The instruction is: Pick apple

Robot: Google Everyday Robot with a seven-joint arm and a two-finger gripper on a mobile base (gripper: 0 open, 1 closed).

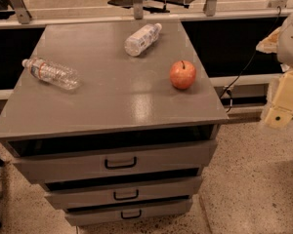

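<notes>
The apple (182, 74) is small, round and red-orange with a short dark stem. It stands upright on the grey cabinet top (112, 96), near the right edge. My gripper (283, 101) shows as a pale cream part at the frame's right edge. It hangs beside the cabinet, to the right of the apple and higher than it, well apart from it. It holds nothing that I can see.
Two clear plastic bottles lie on their sides on the top: one at the left (51, 73), one at the back centre (142, 39). Three drawers with dark handles (120, 163) face me below. A black cable (239, 74) hangs at the right. The floor is speckled.
</notes>
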